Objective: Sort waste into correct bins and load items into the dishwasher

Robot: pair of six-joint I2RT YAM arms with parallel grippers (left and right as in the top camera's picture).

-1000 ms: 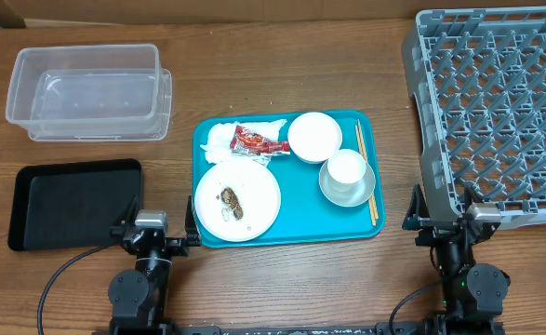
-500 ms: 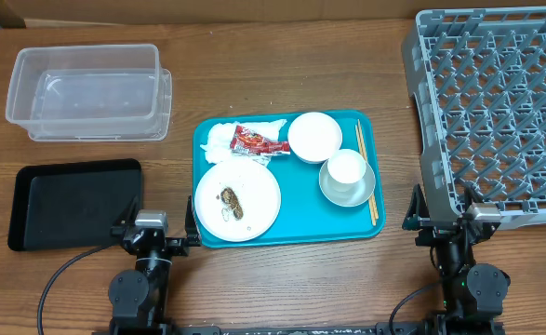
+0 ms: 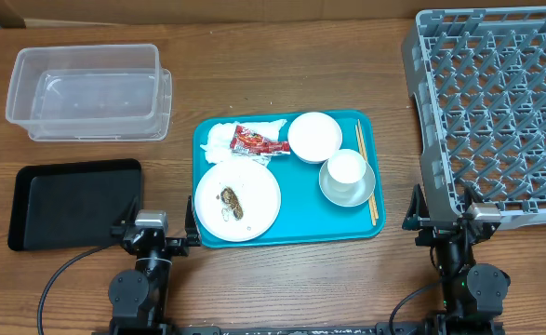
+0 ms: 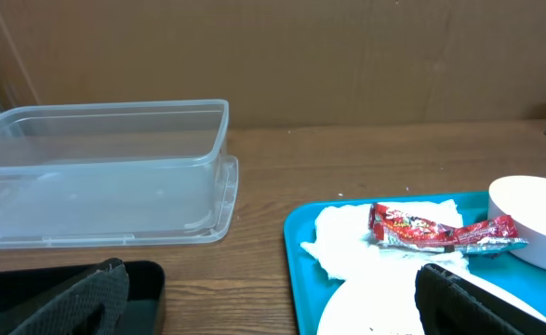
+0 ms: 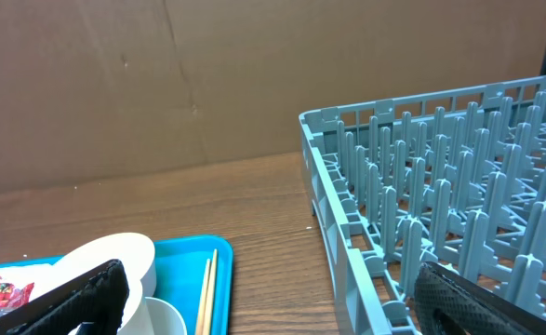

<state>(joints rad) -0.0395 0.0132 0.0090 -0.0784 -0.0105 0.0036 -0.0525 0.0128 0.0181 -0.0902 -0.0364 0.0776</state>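
On the teal tray (image 3: pixel 300 212) lie a crumpled white napkin (image 3: pixel 219 140), a red wrapper (image 3: pixel 259 141) and a white plate (image 3: pixel 259 191) carrying a brown food scrap (image 3: pixel 231 200). A white bowl (image 3: pixel 314 136), a white cup (image 3: pixel 347 167) inside a grey-green bowl (image 3: pixel 364 191), and chopsticks (image 3: pixel 367 172) share that tray. The clear tub (image 3: pixel 88 90) and black tray (image 3: pixel 73 203) sit at the left, the grey dish rack (image 3: pixel 496 112) at the right. My left gripper (image 3: pixel 153 233) (image 4: pixel 273 307) and right gripper (image 3: pixel 447 219) (image 5: pixel 273 302) stand open and empty at the table's near edge.
The left wrist view shows the napkin (image 4: pixel 347 237) and wrapper (image 4: pixel 431 231) ahead, with the tub (image 4: pixel 105 167) to the left. The rack's lattice wall (image 5: pixel 366 233) stands close to my right gripper. A brown cardboard wall closes off the back of the table.
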